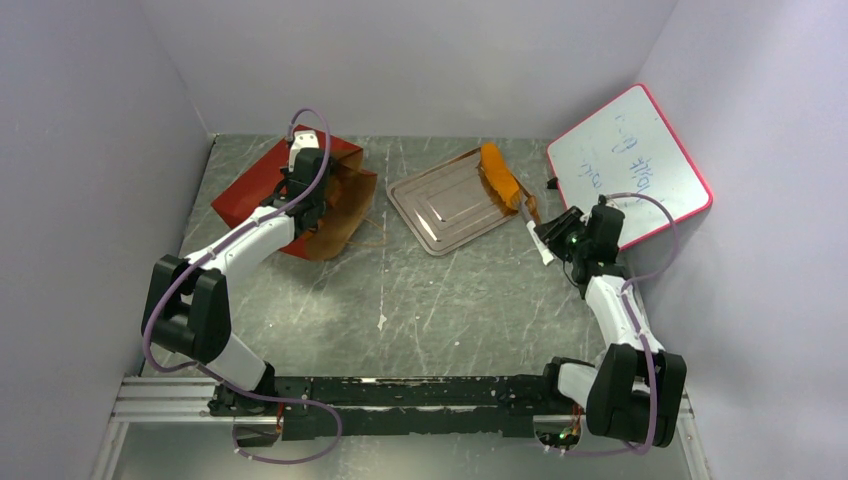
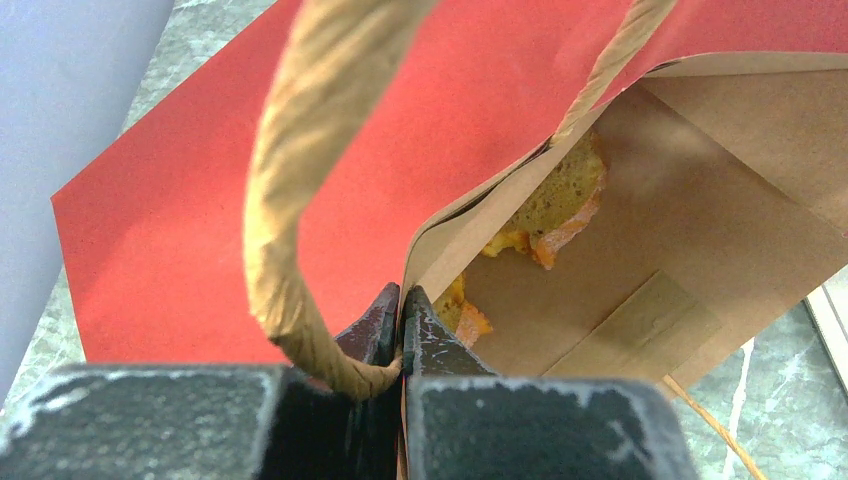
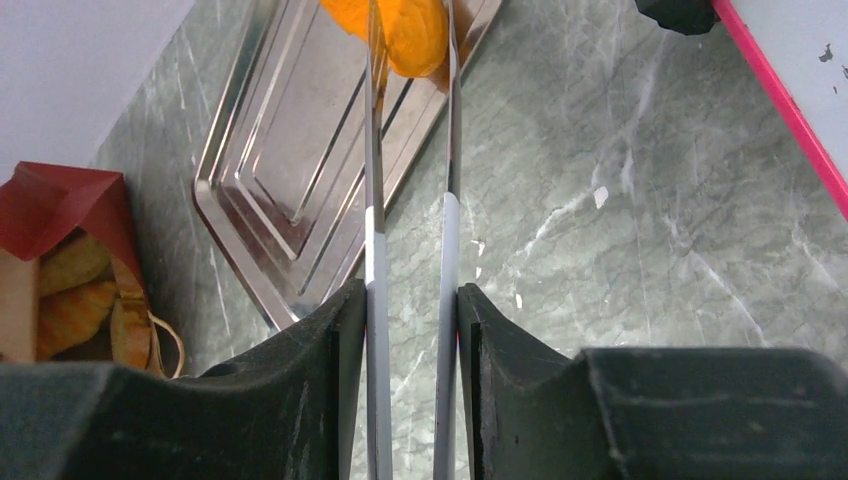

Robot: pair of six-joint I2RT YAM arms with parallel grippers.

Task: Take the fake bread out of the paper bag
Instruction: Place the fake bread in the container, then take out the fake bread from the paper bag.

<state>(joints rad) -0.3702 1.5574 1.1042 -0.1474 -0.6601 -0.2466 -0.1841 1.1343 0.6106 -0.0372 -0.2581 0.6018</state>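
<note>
The red paper bag lies on its side at the back left, its mouth facing right. My left gripper is shut on the bag's upper rim, beside a cord handle. Inside the brown lining I see a speckled bread slice and another orange piece. My right gripper holds metal tongs. The tong tips sit on either side of the long orange loaf, which rests on the right rim of the grey tray. The loaf also shows in the right wrist view.
A pink-framed whiteboard leans at the back right, close behind my right arm. The bag's second cord handle trails on the table by its mouth. Walls close in on the left, back and right. Golden rolls show in the bag's mouth.
</note>
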